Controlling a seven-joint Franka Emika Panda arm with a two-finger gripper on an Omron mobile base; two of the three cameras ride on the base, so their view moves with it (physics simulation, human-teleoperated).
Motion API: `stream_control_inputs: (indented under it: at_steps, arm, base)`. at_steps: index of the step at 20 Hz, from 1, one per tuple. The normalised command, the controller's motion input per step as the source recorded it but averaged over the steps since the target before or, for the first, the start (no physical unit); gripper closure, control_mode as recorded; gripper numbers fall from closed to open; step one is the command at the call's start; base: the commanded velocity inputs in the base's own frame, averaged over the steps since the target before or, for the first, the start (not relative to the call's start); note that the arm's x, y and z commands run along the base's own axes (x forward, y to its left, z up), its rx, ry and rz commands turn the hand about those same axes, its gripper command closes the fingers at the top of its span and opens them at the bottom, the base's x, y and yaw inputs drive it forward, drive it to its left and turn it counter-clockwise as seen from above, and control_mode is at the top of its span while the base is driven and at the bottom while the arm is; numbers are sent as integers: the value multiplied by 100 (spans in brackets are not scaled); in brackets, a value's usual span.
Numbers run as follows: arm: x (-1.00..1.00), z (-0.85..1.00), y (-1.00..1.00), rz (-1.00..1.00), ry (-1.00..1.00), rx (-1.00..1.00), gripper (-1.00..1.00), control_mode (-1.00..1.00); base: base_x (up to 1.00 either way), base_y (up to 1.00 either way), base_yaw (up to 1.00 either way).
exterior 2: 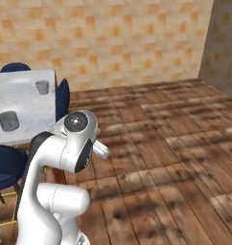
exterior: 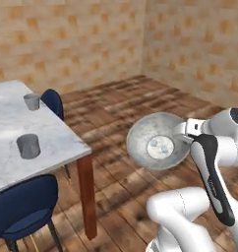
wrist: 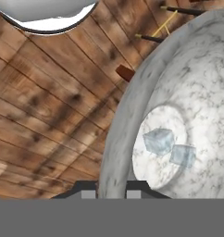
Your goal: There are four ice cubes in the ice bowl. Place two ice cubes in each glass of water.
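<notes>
A white robot arm holds the ice bowl (exterior: 158,141) up in the air over the wooden floor (exterior: 121,172), well apart from the table. In the hand view, the gripper (wrist: 111,190) sits at the bowl's near rim, one dark finger tip on each side of the wall, so the fingers appear clamped on the rim. Two ice cubes (wrist: 169,148) lie touching on the bowl's flat bottom; whether more are hidden is unclear.

The step in hand looks like carrying the bowl rather than picking single cubes. The next move likely calls for bringing the bowl toward the table while keeping it level, so no cubes slide out.

In the left base view, the arm bends from the lower right, forearm raised, wrist reaching left to the bowl.

Farther off, the marble table (exterior: 67,140) bears the nearer glass of water (exterior: 28,145) and the farther glass of water (exterior: 31,101). Blue chairs (exterior: 22,206) stand beside it.
</notes>
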Motion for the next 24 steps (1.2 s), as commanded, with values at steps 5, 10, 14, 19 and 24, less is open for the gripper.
stream_control_inputs:
  at_steps: [5, 10, 14, 19, 24]
  arm:
    - [0, 0, 0, 0, 0, 0, 100, 100]
    - [0, 0, 0, 0, 0, 0, 100, 100]
    - [0, 0, 0, 0, 0, 0, 100, 100]
    - [0, 0, 0, 0, 0, 0, 100, 100]
    - [0, 0, 0, 0, 0, 0, 100, 100]
  base:
    - [36, -68, 47]
    - [38, -63, 48]
    - [44, -62, 49]
    - [58, -63, 46]
    - [70, -67, 42]
